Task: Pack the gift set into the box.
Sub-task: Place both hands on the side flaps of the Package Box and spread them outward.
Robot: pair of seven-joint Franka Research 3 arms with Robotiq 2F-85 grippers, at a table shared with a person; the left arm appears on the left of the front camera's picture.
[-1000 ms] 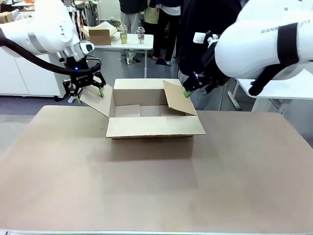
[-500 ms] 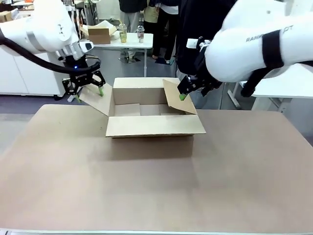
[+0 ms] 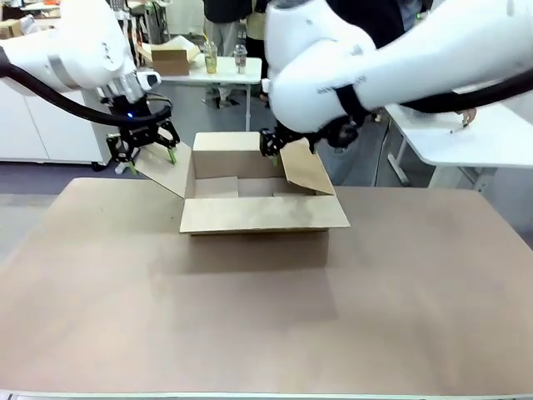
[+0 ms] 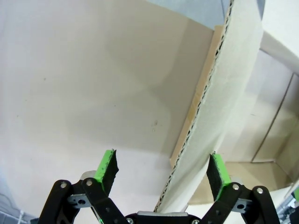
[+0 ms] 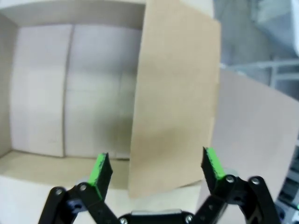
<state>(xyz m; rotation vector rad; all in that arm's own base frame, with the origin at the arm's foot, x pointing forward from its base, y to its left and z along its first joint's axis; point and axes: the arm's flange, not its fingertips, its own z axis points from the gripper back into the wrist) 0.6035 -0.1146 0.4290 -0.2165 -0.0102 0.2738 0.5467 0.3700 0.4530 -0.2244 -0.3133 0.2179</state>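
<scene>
Left pincer released, fingers spread. It sits at the outer edge of the box's left flap, far-left of the desk. Right pincer also released, over the far end of the right flap, with the right arm reaching across the middle.

The box sits on the far half of the desk, centred. All four flaps are open and the front flap lies out flat toward the robot.

Front view gives the layout but hides contact at the pads. Wrist views fill that in:
- Left wrist: the left pincer straddles the left flap edge-on, corrugation visible. One green pad is just beside the flap face; cannot tell if it touches. The other pad is well clear, over the desk. Part of the box interior shows at lower right.
- Right wrist: the right pincer looks down on the right flap, which lies between the two pads with a gap on each side. To the left of the flap, the box shows pale bottom panels with straight seams. Desk is on the other side. Picture is a bit blurred.

Front view alone: blue light on the left wrist. Behind it, a white table carries a small cardboard box and two drink containers. People stand behind that.

Writing: labels on the drink containers are too small to read. Lettering on the right arm's shell can't be made out.
</scene>
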